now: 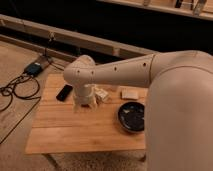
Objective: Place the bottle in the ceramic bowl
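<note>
The ceramic bowl [132, 116] is round, glossy black and shallow, and sits on the right part of the wooden table [75, 132]. The bottle [102, 94] is a small whitish stubby shape on the table, just right of my gripper and left of and behind the bowl. My gripper [84, 103] points down at the table's left middle, below the arm's wrist. I cannot tell whether it touches the bottle. The bowl looks empty.
A flat pale rectangular block [130, 93] lies behind the bowl. A black phone-like slab [64, 92] lies left of the gripper. My large white arm [165, 85] covers the table's right side. Cables [12, 92] and a small box [34, 68] lie on the floor at left.
</note>
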`<move>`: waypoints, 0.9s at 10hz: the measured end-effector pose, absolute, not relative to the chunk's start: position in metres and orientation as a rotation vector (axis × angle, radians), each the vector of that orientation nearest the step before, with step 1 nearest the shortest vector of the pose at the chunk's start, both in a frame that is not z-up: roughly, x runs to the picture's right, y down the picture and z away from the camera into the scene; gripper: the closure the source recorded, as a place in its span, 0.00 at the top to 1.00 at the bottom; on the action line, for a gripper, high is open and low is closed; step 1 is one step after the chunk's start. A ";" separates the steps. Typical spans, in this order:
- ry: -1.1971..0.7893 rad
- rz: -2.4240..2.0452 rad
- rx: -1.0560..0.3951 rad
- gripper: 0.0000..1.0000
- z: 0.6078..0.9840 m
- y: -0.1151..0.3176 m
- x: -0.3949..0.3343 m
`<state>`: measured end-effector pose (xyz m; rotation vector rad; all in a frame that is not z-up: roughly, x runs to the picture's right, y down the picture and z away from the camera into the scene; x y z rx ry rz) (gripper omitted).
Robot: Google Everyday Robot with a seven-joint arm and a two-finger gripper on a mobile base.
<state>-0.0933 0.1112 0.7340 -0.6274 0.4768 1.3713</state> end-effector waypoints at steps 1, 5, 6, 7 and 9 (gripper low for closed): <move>0.454 1.338 -0.640 0.65 0.749 0.114 -0.085; 0.369 1.180 -0.659 0.65 0.809 0.108 -0.042; 0.347 1.133 -0.658 0.65 0.824 0.102 -0.037; 0.336 1.103 -0.654 0.65 0.833 0.096 -0.033; 0.306 1.032 -0.640 0.65 0.853 0.080 -0.031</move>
